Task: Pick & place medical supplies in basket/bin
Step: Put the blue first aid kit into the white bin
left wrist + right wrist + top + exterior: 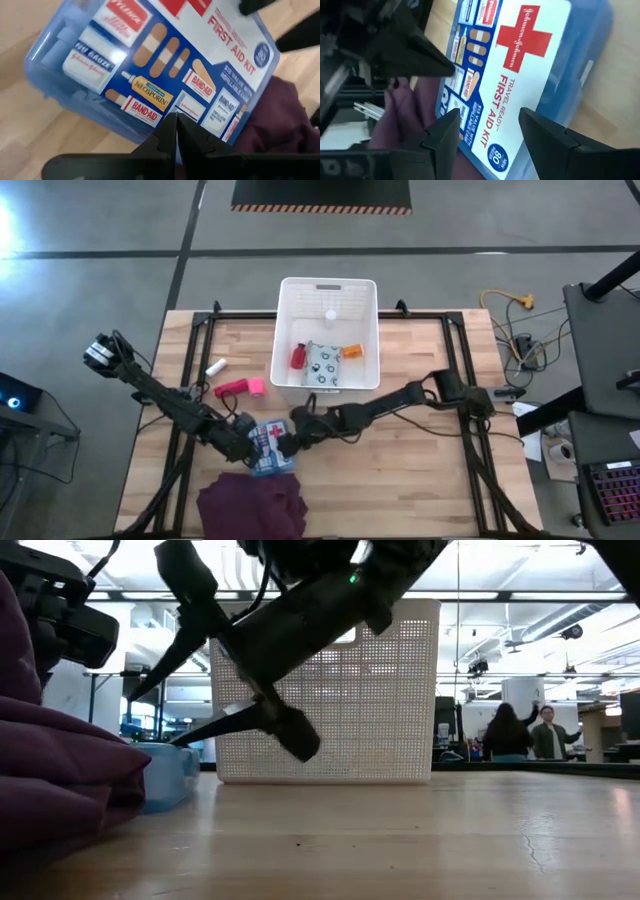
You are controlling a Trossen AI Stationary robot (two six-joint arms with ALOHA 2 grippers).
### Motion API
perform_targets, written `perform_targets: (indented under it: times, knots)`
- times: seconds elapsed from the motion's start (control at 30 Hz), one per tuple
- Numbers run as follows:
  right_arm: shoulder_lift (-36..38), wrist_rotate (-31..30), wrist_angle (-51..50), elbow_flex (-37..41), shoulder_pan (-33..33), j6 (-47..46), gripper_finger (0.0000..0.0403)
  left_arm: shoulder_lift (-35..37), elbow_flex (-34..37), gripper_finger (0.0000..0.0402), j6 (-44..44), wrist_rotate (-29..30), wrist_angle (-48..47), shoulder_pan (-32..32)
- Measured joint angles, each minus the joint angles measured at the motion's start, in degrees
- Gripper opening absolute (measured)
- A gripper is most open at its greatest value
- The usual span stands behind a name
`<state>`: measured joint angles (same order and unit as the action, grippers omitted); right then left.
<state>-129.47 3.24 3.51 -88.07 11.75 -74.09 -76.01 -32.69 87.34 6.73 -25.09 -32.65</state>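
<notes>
**A:** First-aid pouch (268, 446), blue with the red cross, lies flat on the table's near part, just beside the purple cloth (252, 507), with both arms meeting over it. How would you take it?

**B:** The right gripper (487, 131) hangs over the printed face with its 2 fingers partly open. I'd turn it so the fingers straddle the pouch's narrow span, then lower until they pass its edges before closing. The cloth touches one end, so I'd grip away from that end or risk dragging fabric along.

**A:** And the left gripper (176, 131)?

**B:** Its fingers are pressed together with nothing between them, tips right at the pouch's edge. I judge it could steady the pouch while the right one closes.

**A:** Farther out?

**B:** The pink-red tube (232, 388), pink cube (257, 386) and white vial (215, 367) lie left of the basket (290, 288). Inside it sit the small red bottle (298, 357), patterned pouch (324, 366) and orange box (352, 351).

**A:** What does each view add?

**B:** Only the high view shows the basket's contents. The low view shows just its perforated wall (400, 690) and people far behind, while the wrist views give a close look at the finger spacing and the label.
</notes>
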Motion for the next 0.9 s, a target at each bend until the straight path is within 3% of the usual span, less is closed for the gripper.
perform_targets:
  times: [0.2,0.5,0.73,0.9]
  knots:
    - [5.4,-7.2,-13.2,0.6,0.2,2.2,0.0181,-0.1,0.1,0.0000,0.0,2.2,0.2,0.2]
    - [5.4,-10.3,-15.7,1.5,0.4,-0.9,0.0023,-0.1,0.1,0.0000,-0.3,1.8,0.2,0.3]
    - [5.4,-12.4,-14.3,1.7,-0.5,-0.5,0.0010,-0.1,0.1,0.0000,-0.3,0.9,0.6,1.3]
    - [4.1,-10.7,-11.9,1.7,-0.5,-1.3,0.0009,0.0,0.2,0.0000,-0.3,1.2,1.4,2.3]
